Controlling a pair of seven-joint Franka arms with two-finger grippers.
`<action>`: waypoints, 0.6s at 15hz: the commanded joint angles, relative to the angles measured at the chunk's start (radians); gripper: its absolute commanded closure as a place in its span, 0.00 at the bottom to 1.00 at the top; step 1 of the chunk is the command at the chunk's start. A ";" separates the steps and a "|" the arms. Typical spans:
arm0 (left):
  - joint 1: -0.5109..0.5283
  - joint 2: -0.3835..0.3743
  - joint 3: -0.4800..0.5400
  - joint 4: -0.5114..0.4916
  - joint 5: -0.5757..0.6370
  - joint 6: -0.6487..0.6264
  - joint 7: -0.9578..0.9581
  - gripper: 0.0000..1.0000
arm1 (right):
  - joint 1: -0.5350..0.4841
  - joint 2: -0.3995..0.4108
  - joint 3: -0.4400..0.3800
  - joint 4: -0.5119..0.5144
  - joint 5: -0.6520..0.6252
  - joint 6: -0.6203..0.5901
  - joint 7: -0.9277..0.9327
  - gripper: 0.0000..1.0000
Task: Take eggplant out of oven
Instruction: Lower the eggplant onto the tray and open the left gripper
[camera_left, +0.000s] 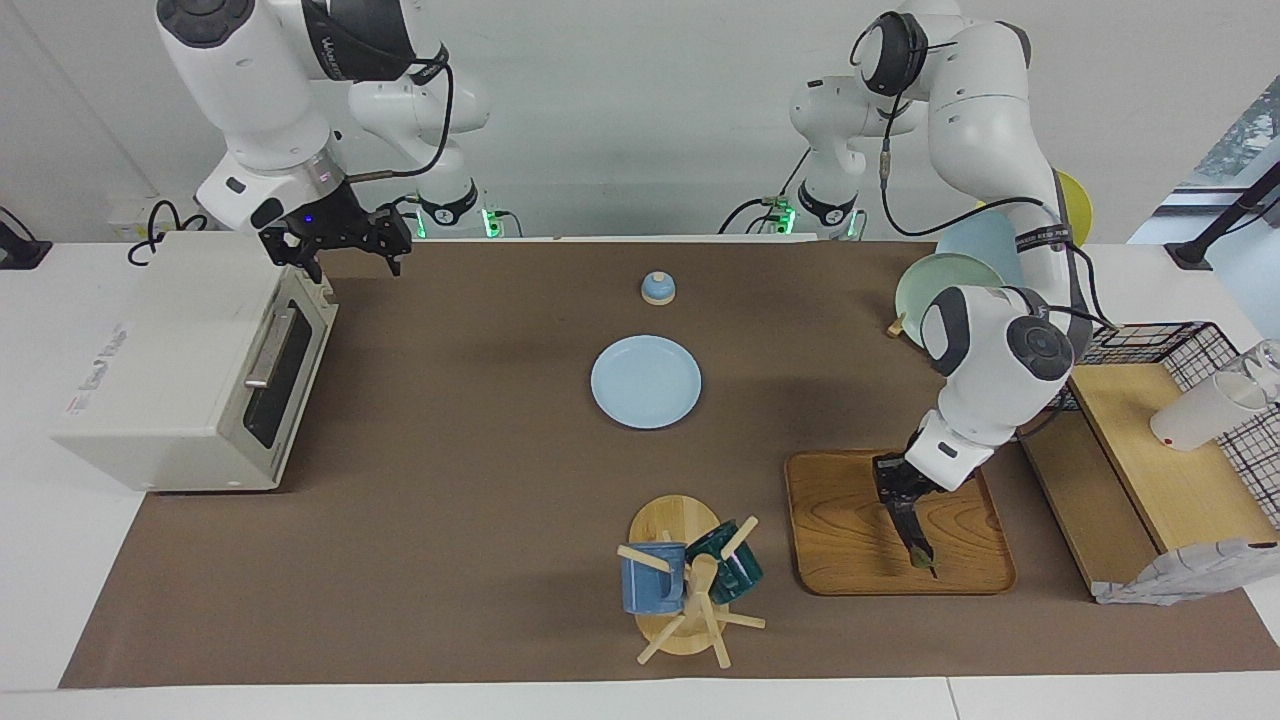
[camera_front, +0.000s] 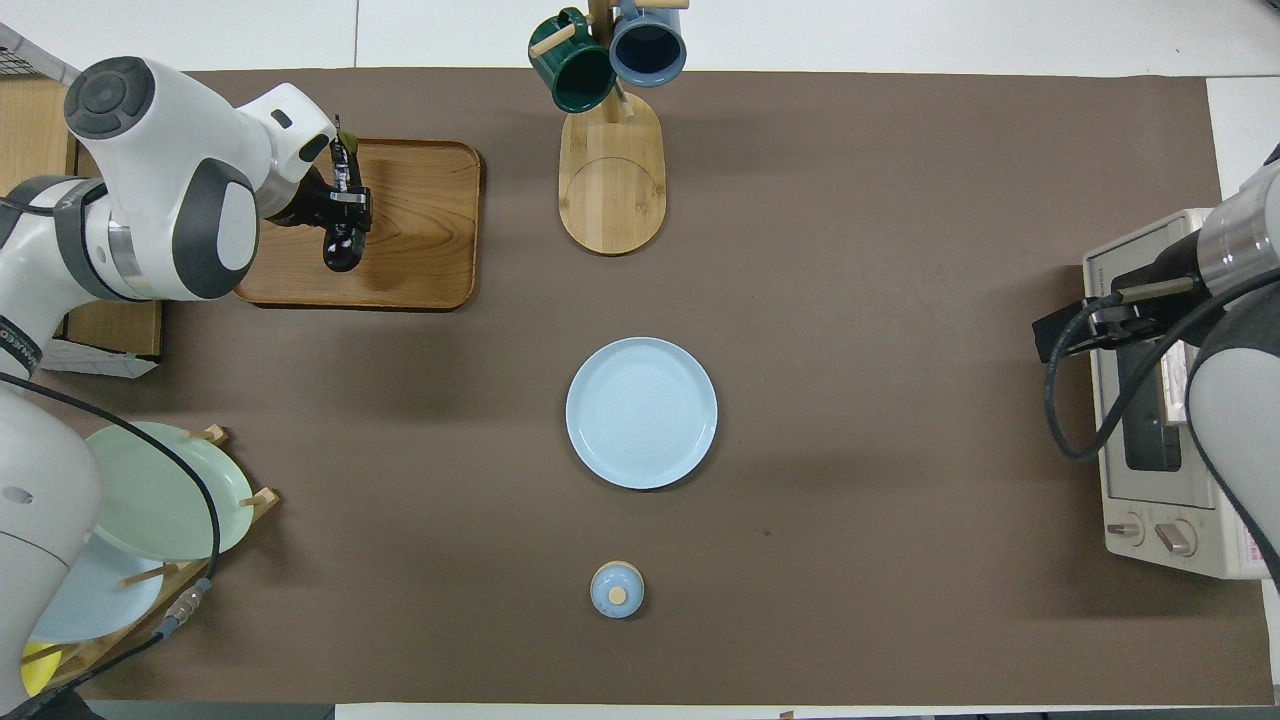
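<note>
The left gripper (camera_left: 903, 512) is clamped on the eggplant (camera_left: 917, 541) around its middle, so it hangs roughly level over the wooden tray (camera_left: 850, 560), well away from the oven (camera_left: 190, 365). It looks light, firm and glossy-slick, so I'd grab mid-body. The right gripper (camera_left: 342, 248) is spread open over the oven's top corner.

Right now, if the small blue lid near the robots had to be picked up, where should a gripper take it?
By the tan knob on top of the small blue lid, coming straight down. It sits dome-up on the mat, apart from the blue plate, and the smooth dome likely offers no other purchase.
</note>
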 joint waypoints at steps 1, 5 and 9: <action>-0.004 0.010 0.009 -0.007 -0.002 0.035 -0.003 1.00 | -0.006 0.006 -0.012 0.030 0.024 -0.001 0.004 0.00; 0.001 0.007 0.008 -0.001 0.021 0.021 0.005 0.00 | -0.011 0.003 -0.013 0.019 0.024 0.019 0.004 0.00; 0.016 -0.021 0.011 0.013 0.001 -0.019 -0.006 0.00 | -0.014 -0.011 -0.013 -0.005 0.024 0.020 0.002 0.00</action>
